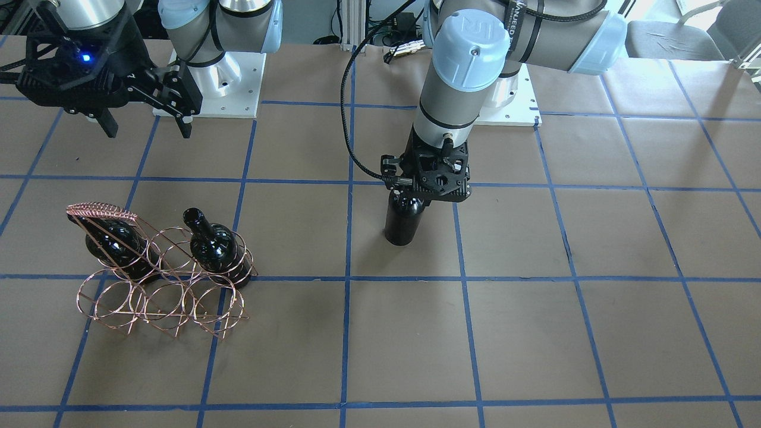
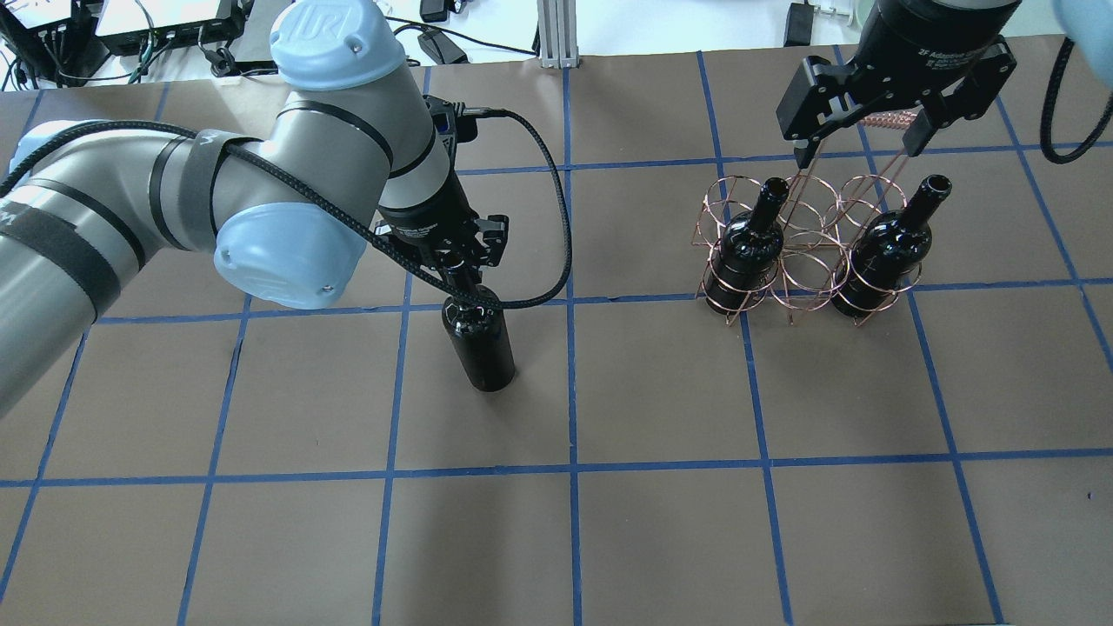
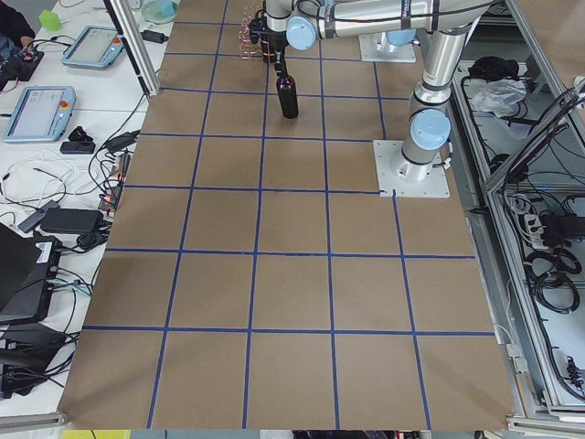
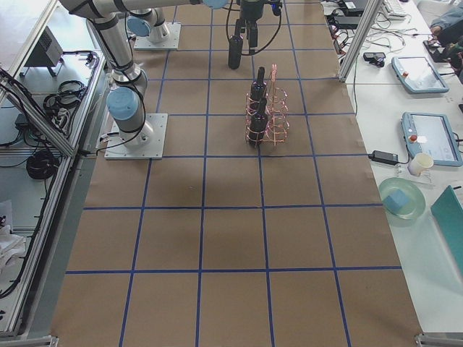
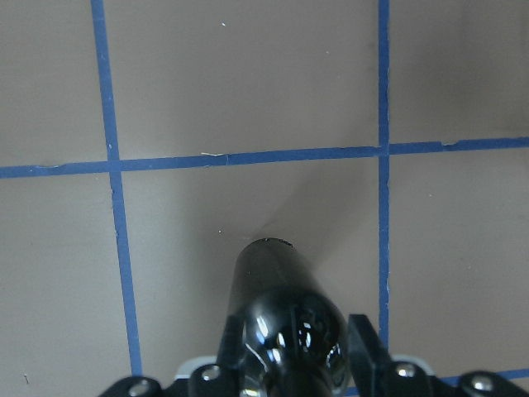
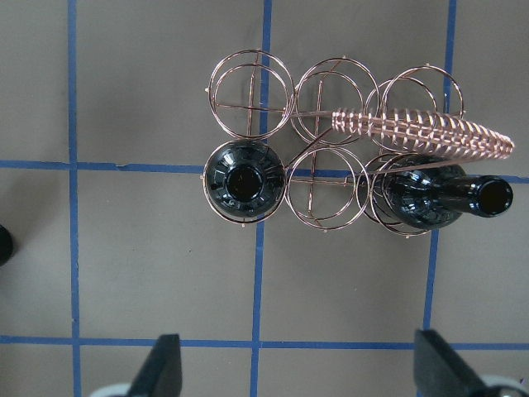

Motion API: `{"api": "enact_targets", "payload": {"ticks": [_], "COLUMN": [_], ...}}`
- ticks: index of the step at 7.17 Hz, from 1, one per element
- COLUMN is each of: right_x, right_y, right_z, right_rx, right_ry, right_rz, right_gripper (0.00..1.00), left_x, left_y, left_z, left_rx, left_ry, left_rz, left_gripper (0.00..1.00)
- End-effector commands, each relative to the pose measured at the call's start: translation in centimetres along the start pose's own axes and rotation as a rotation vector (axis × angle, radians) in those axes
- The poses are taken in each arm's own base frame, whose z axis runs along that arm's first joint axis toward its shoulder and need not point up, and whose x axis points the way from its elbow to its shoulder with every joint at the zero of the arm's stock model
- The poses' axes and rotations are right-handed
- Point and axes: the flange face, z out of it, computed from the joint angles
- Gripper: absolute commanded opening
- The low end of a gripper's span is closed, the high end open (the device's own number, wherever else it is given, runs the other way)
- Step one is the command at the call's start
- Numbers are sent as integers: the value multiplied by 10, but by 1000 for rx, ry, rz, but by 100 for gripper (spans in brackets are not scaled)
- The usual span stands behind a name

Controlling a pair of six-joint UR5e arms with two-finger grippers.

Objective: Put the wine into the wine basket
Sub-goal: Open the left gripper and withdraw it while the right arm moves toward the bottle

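While the right gripper point(image 2: 859, 139) hangs spread wide and empty above the coiled handle point(image 6: 421, 132), all the action is on the left. The left gripper point(image 2: 459, 283) is opening around the slim neck of the wine point(image 2: 480, 348). The bottle is upright in the left half of the table point(image 2: 609, 522), well apart from the wine basket point(image 6: 288, 112) over on the right. Its base is on the paper.

So this is the set-down, with the bottle being let go on the table. The basket already holds 2 dark bottles point(image 2: 748, 252) point(image 2: 883, 252) in the 2 end rings of its near row. The middle ring between them and all 3 far rings stand empty.

Next, I'd judge, comes a wider opening of the left gripper to free the neck. Then a move away from the bottle, leaving it on the table. The middle ring is tight, with glass on both sides. The handle and the waiting right gripper crowd the space above, so any later approach wants care.
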Motion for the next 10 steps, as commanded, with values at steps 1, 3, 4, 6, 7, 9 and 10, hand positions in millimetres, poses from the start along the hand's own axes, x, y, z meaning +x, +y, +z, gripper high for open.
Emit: {"api": "enact_targets", "payload": {"ticks": [1,3,4,6,7,9,10], "right_x": [0,-7,-14,-57,-99,-177,-214], "right_y": [1,2,4,12,16,21,30], "right_z": [-1,1,2,4,17,26,30], "right_rx": [1,-7,-10,-19,-37,35,58], "right_ry": [0,-14,-19,-49,-36,-57,-81], "right_rz": [27,115,126,139,129,79,116], "right_gripper": [100,100,100,100,100,100,100], "left_x": [1,-20,-53,-154,-208,-298,-319], "left_y": [2,-18,-36,-64,-70,-72,-69], "left_z": [-13,-71,-102,-128,-130,-127,-124], "left_rx": [-10,33,61,90,88,79,69], "left_ry": [0,-60,-68,-76,-81,-77,-83], "left_rz": [0,-35,-86,-107,-172,-223,-215], "left_gripper": [100,100,100,100,100,100,100]}}
